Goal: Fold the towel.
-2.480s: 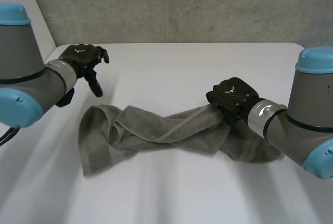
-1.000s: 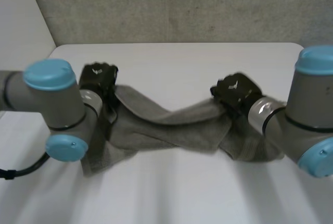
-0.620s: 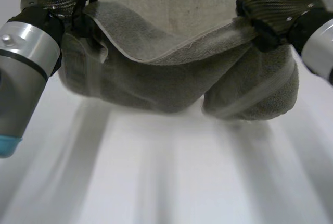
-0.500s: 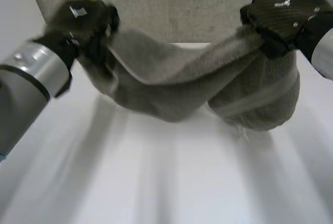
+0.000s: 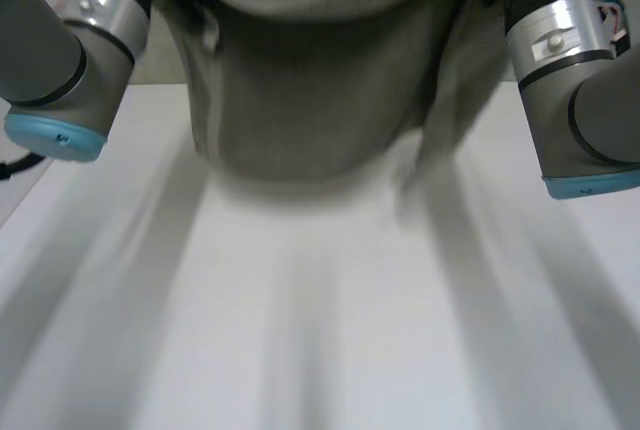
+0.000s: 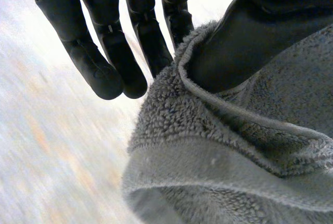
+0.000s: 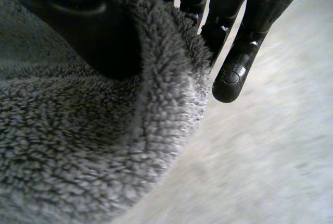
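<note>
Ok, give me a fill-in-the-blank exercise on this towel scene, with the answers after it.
1. The towel is held up by ____ hands.
2. The left hand pinches the towel between its fingers and its ____.
3. The table beneath the towel is ____ in colour.
4. The right hand presses its thumb into the ____.

Missing words: both; thumb; white; towel.
</note>
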### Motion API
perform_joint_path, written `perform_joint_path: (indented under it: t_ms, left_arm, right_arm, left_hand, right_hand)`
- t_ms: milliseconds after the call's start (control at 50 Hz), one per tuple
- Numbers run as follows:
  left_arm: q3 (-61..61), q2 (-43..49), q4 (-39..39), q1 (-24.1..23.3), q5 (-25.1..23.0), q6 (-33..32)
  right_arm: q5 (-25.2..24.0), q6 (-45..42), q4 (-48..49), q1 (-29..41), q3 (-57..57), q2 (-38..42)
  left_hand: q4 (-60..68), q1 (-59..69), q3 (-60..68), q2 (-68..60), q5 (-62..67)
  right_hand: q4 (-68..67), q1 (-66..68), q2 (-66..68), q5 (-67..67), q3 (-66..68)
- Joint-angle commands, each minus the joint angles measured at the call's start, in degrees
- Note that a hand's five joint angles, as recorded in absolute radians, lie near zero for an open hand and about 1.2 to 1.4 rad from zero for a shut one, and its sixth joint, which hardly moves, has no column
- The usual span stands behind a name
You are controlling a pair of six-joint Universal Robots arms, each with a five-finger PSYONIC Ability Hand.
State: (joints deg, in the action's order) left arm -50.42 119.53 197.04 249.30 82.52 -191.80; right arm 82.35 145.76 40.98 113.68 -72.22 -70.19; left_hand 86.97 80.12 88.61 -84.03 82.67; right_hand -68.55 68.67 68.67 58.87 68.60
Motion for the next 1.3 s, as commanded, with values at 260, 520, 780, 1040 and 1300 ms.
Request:
perform_joint_path:
  t_ms: [260,520,780,1040,1300]
  left_arm:
    - [-51.05,-14.58,14.86,0.57,-8.33,-6.20]
    - [-65.69,-11.78,14.69,1.10,-7.90,-28.62]
    - [-64.19,-12.04,15.13,1.45,-6.67,-27.67]
    - [-65.60,-11.86,15.30,1.54,-6.67,-27.32]
    - [-66.39,-12.13,15.22,2.59,-6.67,-26.18]
  right_arm:
    - [-13.44,-3.19,-39.37,0.05,-11.62,2.77]
    - [-12.65,-6.72,-42.83,-0.65,-17.69,3.83]
    - [-13.62,5.85,-46.26,-3.11,-14.35,-3.82]
    - [-12.65,6.37,-55.04,-8.47,-8.56,1.89]
    - [-12.57,6.37,-56.27,-10.76,-9.08,6.91]
  left_hand:
    - [-6.97,-0.12,-8.61,4.03,-12.67]
    - [-6.97,-0.12,-8.61,4.03,-12.67]
    - [-6.97,-0.12,-8.61,4.03,-12.67]
    - [-6.97,-0.12,-8.61,4.03,-12.67]
    - [-6.97,-0.12,-8.61,4.03,-12.67]
  right_hand:
    - [0.10,-0.22,-0.22,-0.41,-0.14]
    - [49.90,-50.02,-50.02,-50.22,-49.95]
    - [58.55,-58.67,-58.67,-58.87,-58.60]
    - [52.92,-53.04,-53.04,-53.23,-52.97]
    - [18.17,-18.29,-18.29,-18.48,-18.21]
